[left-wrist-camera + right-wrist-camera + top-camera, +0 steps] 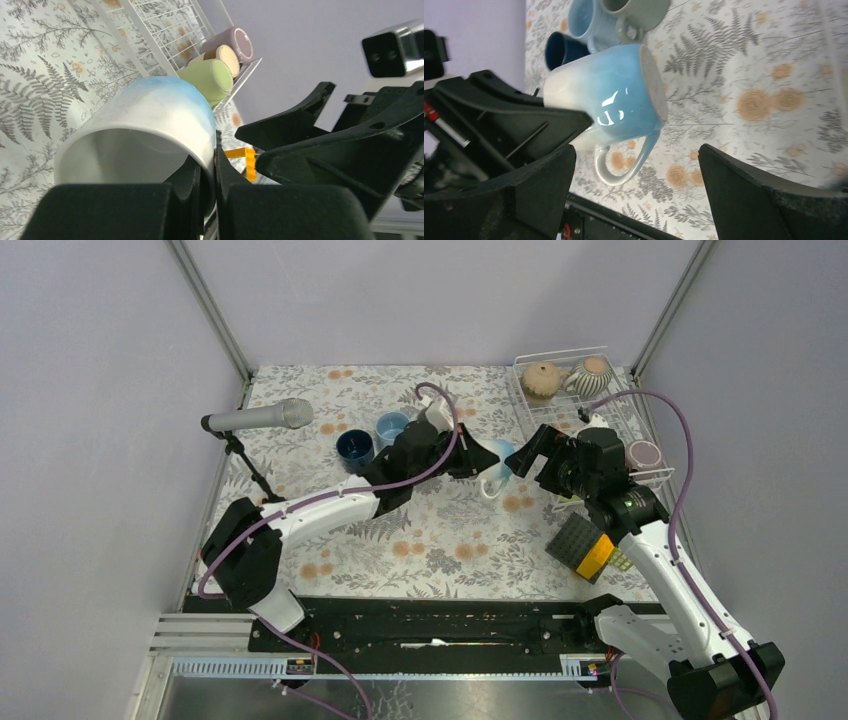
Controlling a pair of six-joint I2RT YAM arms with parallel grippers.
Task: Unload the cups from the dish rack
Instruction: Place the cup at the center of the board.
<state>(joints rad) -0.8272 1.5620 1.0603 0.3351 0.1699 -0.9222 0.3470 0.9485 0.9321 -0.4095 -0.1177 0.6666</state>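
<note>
My left gripper (483,462) (207,160) is shut on the rim of a white and light-blue mug (498,468) (150,112) (609,97), one finger inside and one outside. The mug hangs on its side above the table, its handle pointing towards me. My right gripper (538,462) (636,150) faces it with its jaws wide open on either side of the handle, touching nothing. The white wire dish rack (612,400) (165,30) holds a tan cup (540,380), a striped cup (593,375), a pink cup (645,453) (235,42) and a green cup (207,77).
A dark blue cup (354,448) (561,50), a light blue cup (391,427) (591,20) and a grey cup (634,12) stand together on the floral cloth, left of centre. A microphone on a stand (260,418) is at the left. A black-and-orange pad (585,545) lies below the rack.
</note>
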